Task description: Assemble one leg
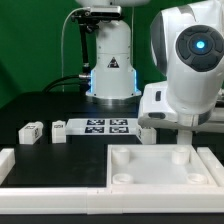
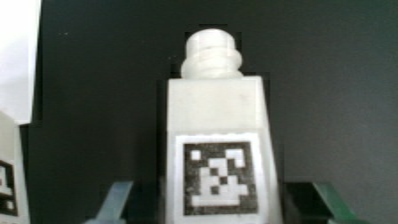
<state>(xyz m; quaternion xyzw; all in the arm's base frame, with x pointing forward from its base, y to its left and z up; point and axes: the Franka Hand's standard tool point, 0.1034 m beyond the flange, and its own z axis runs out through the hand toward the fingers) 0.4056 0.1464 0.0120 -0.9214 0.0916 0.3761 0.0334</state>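
In the wrist view a leg (image 2: pixel 217 120) lies on the black table, a white block with a threaded tip pointing away and a black-and-white tag facing up. My gripper (image 2: pixel 219 205) straddles its near end. It is closed on the leg. In the exterior view this leg (image 1: pixel 147 132) sits just beyond the far edge of the white square panel (image 1: pixel 120 178), under the arm's hand. Two more legs (image 1: pixel 30 131) (image 1: pixel 60 130) lie at the exterior view's left.
The marker board (image 1: pixel 100 126) lies beyond the panel, between the loose legs and the held leg. A white raised rim (image 1: pixel 12 160) sits at the exterior view's left front. The robot base (image 1: pixel 110 70) stands at the back. A white tagged edge (image 2: pixel 9 170) shows beside the leg.
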